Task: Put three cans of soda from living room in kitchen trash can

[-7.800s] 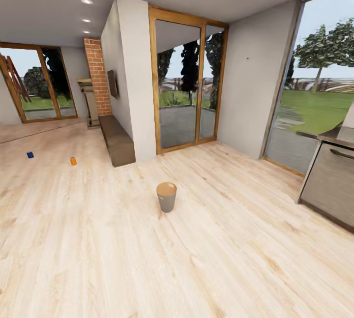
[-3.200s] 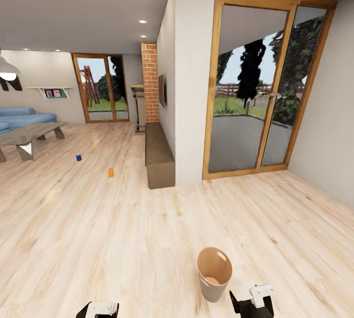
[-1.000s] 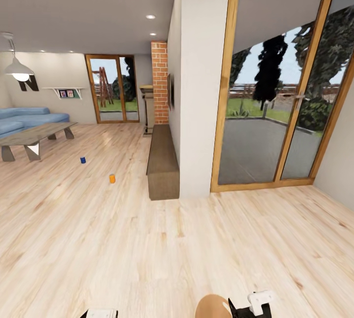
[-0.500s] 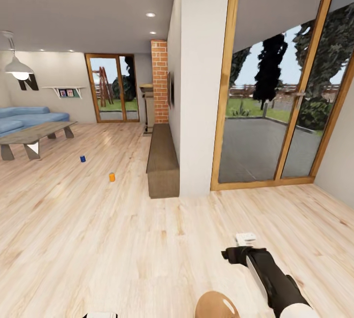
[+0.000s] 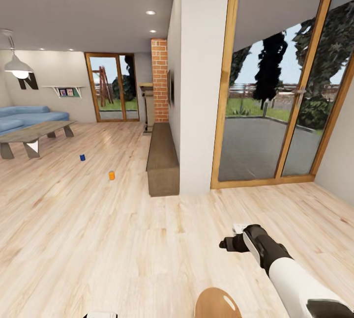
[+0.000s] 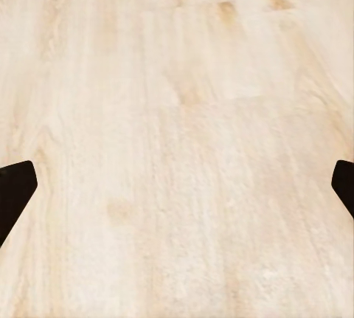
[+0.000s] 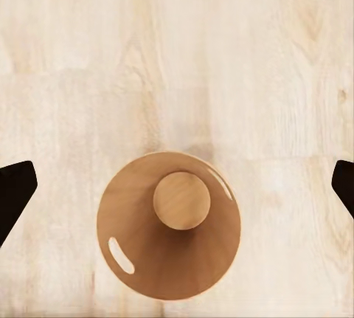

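The right claw [image 5: 235, 243], lower right of the head view, hangs released over the tash can [image 7: 169, 224]; the right wrist view looks straight down into its tan, empty inside, fingertips [image 7: 15, 189] wide at the frame edges. The left claw [image 6: 177, 185] is likewise released above bare floor [image 6: 184, 111]. I judge the fetching step is at hand: next comes lowering the right claw to grasp the tash can, with the blue can [image 5: 82, 158] and orange can [image 5: 112, 175], left of centre near the bench [image 5: 29, 133]. The head view catches merely the bin's rim at bottom.
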`<state>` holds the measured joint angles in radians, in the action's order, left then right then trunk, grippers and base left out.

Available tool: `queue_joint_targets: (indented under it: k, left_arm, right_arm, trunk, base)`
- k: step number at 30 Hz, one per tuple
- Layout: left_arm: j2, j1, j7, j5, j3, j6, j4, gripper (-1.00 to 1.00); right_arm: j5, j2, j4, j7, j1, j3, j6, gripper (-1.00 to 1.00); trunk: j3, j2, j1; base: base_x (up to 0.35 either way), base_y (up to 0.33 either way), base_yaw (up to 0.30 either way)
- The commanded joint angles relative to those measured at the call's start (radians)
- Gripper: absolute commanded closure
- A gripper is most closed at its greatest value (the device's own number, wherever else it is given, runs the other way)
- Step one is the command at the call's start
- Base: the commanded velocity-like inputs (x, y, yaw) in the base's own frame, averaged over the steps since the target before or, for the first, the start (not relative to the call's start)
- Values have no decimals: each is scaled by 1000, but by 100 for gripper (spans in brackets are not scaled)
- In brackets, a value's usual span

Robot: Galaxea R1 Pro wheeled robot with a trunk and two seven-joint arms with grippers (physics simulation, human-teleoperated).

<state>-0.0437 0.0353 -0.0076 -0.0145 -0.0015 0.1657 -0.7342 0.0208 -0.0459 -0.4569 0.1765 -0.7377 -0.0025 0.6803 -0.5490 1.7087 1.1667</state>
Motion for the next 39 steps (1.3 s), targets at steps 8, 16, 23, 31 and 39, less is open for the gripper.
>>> queue_joint_targets:
  k: [8, 16, 23, 31, 39]
  left_arm:
    - [1, 0, 0, -1, 0, -1, 1, -100]
    - [1, 0, 1, -1, 0, -1, 1, -100]
    - [1, 0, 0, -1, 0, -2, 1, -100]
    - [1, 0, 0, -1, 0, -2, 1, -100]
    - [1, 0, 0, -1, 0, -4, 4, -100]
  right_arm:
    - [-2, -3, 59, 3, -32, 0, -50, -100]
    - [-2, -4, 68, 3, -37, -4, -65, -100]
    - [-2, -2, 70, 3, -38, -5, -66, -100]
    - [-1, -2, 70, 4, -38, -5, -64, -100]
    - [3, 0, 71, 4, -39, 1, -63, -100]
  trunk:
    - [-25, 56, 31]
    - [-50, 112, 61]
    - [-72, 161, 88]
    - [-97, 217, 119]
    - [-122, 273, 150]
  base:
    - [0, 0, 0]
    - [0, 0, 0]
    - [0, 0, 0]
    - [0, 0, 0]
    - [0, 0, 0]
